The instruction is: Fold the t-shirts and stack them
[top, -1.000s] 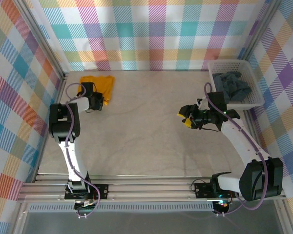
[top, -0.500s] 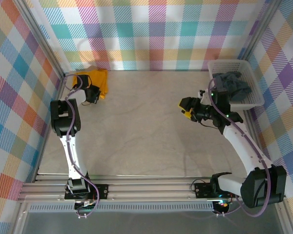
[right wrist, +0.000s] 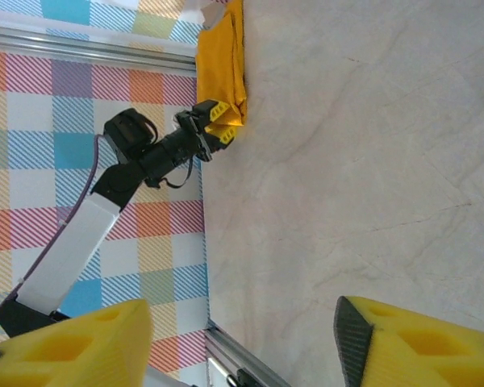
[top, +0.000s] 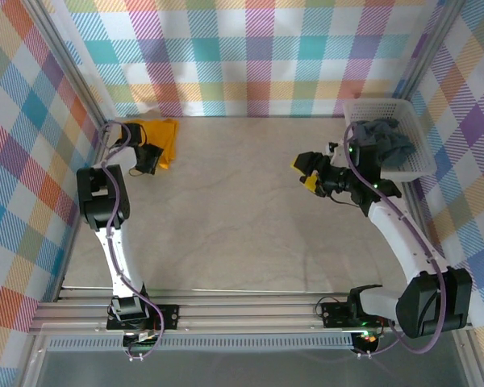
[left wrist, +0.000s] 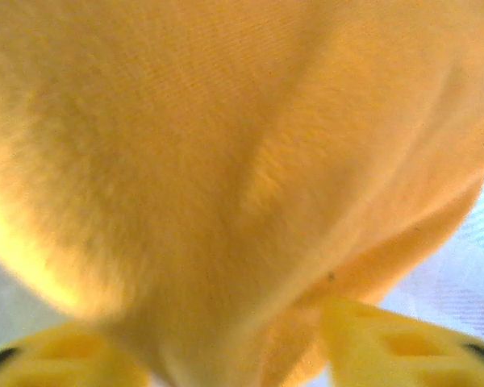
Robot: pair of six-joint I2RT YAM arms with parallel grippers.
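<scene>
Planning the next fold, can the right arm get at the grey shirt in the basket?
Probably yes: the grey shirt lies uncovered in the open-topped basket, close to the right gripper, which is open and empty.

On my feed the counter (top: 226, 226) reads pale beige with faint marbled veins. One mustard-orange t-shirt (top: 164, 135) shows, and one slate-grey t-shirt (top: 385, 139) against the white lattice basket (top: 427, 165). The walls (top: 258, 56) are pastel plaid in teal, pink, orange and purple. The left claw (right wrist: 219, 125) and right claw (right wrist: 242, 343) are yellow-tipped on black-and-white arms (top: 115, 250).
</scene>
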